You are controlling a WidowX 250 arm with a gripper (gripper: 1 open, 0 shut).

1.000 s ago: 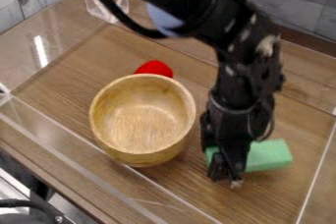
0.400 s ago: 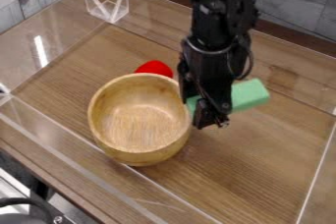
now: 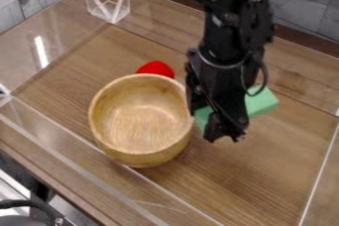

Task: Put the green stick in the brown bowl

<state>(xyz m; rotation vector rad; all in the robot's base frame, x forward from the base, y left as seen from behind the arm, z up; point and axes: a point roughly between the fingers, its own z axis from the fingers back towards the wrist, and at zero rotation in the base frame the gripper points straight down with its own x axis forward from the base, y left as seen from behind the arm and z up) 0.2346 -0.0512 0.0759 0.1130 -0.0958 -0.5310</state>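
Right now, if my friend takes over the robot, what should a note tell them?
Gripper: shut on the green stick, pointing down and lifted off the table.
Brown bowl: empty, just left of the gripper. A small red object sits behind it.
Done: stick picked up.
Left: carry it over the bowl and let go.

The bowl (image 3: 142, 121) sits on the table (image 3: 265, 190); a small object (image 3: 157, 69) lies just behind it; the stick (image 3: 252, 106) is at its right, behind the gripper (image 3: 221, 131).
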